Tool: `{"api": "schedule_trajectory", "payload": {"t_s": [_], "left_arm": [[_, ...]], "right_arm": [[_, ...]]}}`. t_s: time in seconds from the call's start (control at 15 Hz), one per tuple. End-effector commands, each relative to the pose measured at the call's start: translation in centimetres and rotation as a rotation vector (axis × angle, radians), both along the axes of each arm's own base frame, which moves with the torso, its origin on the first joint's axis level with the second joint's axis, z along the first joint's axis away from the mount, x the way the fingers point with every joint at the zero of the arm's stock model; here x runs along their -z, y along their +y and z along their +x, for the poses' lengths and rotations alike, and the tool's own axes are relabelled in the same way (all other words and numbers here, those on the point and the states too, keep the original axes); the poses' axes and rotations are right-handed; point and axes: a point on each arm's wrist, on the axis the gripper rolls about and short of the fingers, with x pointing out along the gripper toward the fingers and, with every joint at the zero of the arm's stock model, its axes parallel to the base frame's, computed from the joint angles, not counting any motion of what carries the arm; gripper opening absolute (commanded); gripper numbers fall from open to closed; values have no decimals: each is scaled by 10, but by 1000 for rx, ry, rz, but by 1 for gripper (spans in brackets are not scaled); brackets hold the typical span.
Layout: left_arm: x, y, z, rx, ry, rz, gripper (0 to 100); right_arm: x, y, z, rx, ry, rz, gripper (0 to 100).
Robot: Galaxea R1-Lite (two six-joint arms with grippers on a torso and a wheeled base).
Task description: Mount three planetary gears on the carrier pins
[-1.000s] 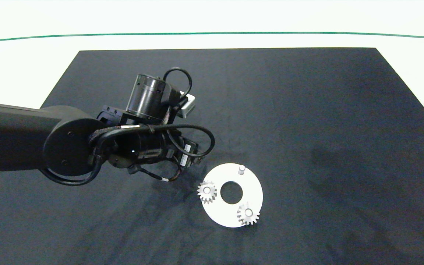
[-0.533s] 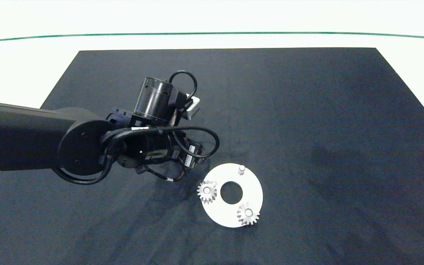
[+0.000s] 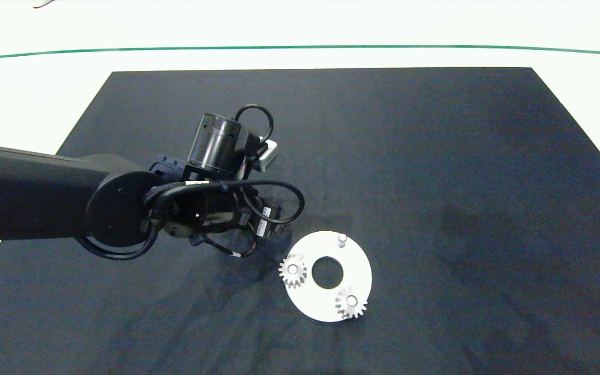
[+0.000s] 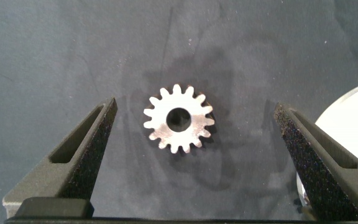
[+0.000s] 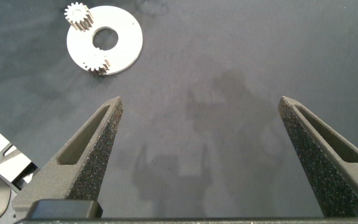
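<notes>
A loose planetary gear (image 4: 179, 119) lies flat on the black mat, centred between the wide-apart fingers of my open left gripper (image 4: 196, 107), which touches nothing. In the head view this gear is hidden under the left arm (image 3: 196, 208), just left of the white disc (image 3: 354, 260). Two planetary gears (image 3: 292, 272) (image 3: 351, 303) sit on carrier pins at the disc's left and near edges. A third carrier pin (image 3: 341, 239) stands bare at the far edge. My right gripper (image 5: 201, 99) hangs open over bare mat, well away from the disc (image 5: 126, 43).
The black mat (image 3: 435, 156) covers most of the white table (image 3: 29, 94); a green line (image 3: 300, 47) runs along the far side. The disc's rim (image 4: 353, 118) shows beside the left gripper's finger.
The left arm has lowered a little. The disc and its two seated gears have not moved.
</notes>
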Motion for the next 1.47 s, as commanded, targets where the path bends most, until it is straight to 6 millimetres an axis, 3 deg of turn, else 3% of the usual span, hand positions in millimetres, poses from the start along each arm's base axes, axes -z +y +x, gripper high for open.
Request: {"api": "schedule_trajectory", "payload": {"t_s": [0.07, 1.47], "left_arm": [[1, 0, 0, -1, 3, 4, 99], [6, -5, 2, 8, 9, 13, 57]], "right_arm": [[0, 0, 0, 0, 0, -3, 100], [0, 0, 0, -2, 1, -7, 100]]}}
